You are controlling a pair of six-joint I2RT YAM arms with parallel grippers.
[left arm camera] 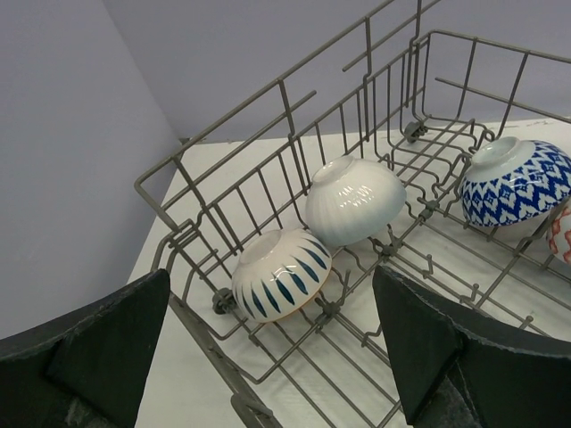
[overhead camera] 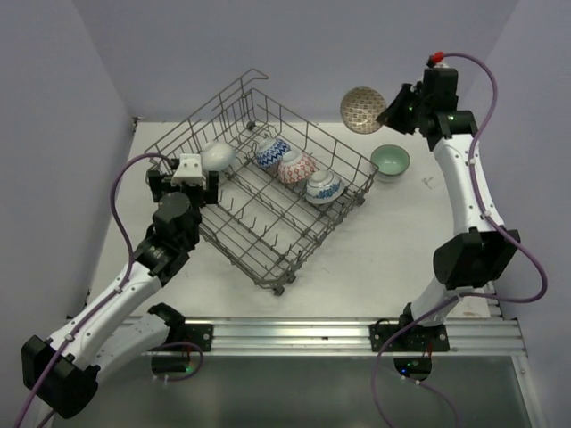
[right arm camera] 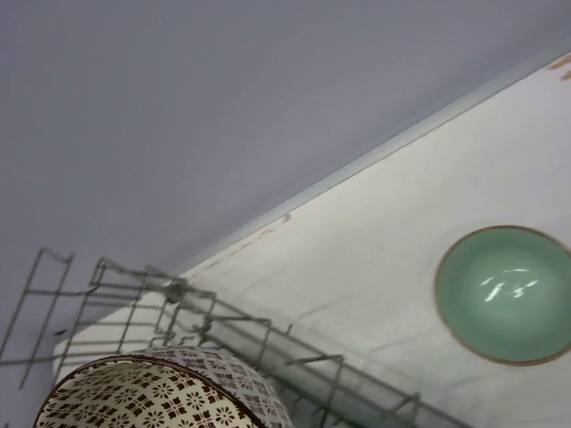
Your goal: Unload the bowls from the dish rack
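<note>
Evidently unloading, the right gripper (overhead camera: 385, 111) is holding a brown-patterned ceramic bowl (overhead camera: 361, 109) aloft beside the grey wire dish rack (overhead camera: 268, 278), the left gripper (overhead camera: 185, 185) gaping wide at a white bowl (overhead camera: 217, 157) inside.

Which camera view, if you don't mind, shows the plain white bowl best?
The left wrist view: the white bowl sits mid-frame, close and unobstructed, among the dish rack tines. The top external view shows it small at the rack's left side. The right wrist view misses it.
</note>
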